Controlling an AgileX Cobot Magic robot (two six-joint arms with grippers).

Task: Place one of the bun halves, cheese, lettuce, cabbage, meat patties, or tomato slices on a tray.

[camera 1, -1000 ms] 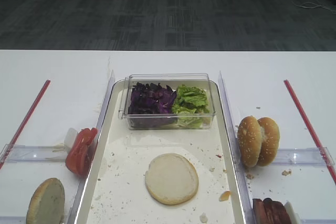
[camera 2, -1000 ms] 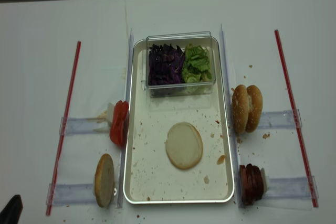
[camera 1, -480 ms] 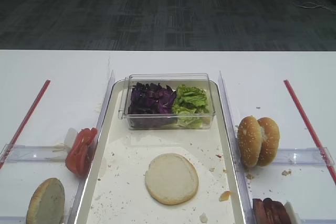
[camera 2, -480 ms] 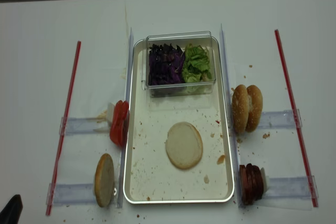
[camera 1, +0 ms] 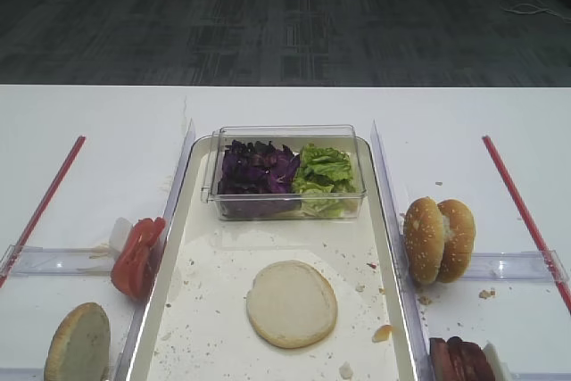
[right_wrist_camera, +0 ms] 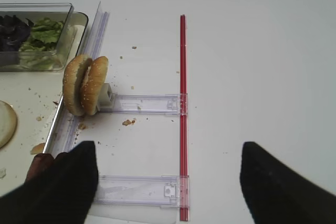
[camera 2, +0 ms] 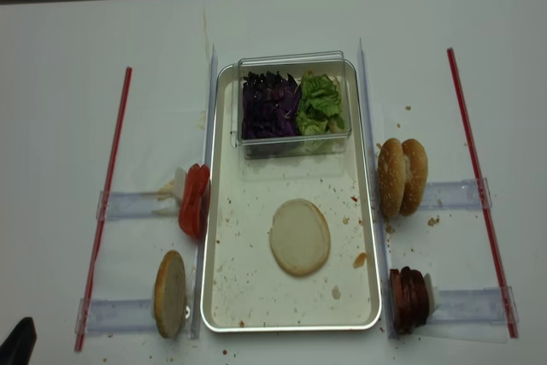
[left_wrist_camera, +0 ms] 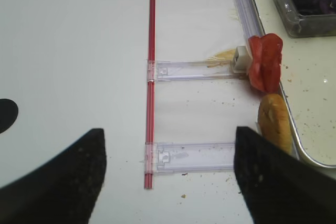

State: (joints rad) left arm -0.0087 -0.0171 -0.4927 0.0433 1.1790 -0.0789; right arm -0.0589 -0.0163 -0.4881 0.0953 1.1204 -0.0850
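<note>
A pale bun half [camera 1: 292,303] lies cut face up on the long tray [camera 1: 223,256], with no gripper near it. At the tray's far end, purple cabbage [camera 1: 259,171] and green lettuce [camera 1: 323,176] share a clear box. Tomato slices [left_wrist_camera: 265,61] stand on edge left of the tray. Meat patties [camera 2: 408,298] stand on edge at its near right corner. No cheese shows. My left gripper [left_wrist_camera: 168,135] hangs open over the table left of the tray. The right gripper [right_wrist_camera: 169,148] hangs open on the right side, and both hold nothing.
A plain brown bun half [camera 1: 78,343] stands at the tray's near left. Two sesame bun halves [camera 1: 439,240] stand on its right. Red strips [camera 2: 107,203] [camera 2: 479,185] and clear plastic rails [left_wrist_camera: 194,69] lie on both sides. Crumbs dot the tray.
The dark left fingertip at the bottom left corner of the realsense view has not moved. The food and the tray have not moved.
</note>
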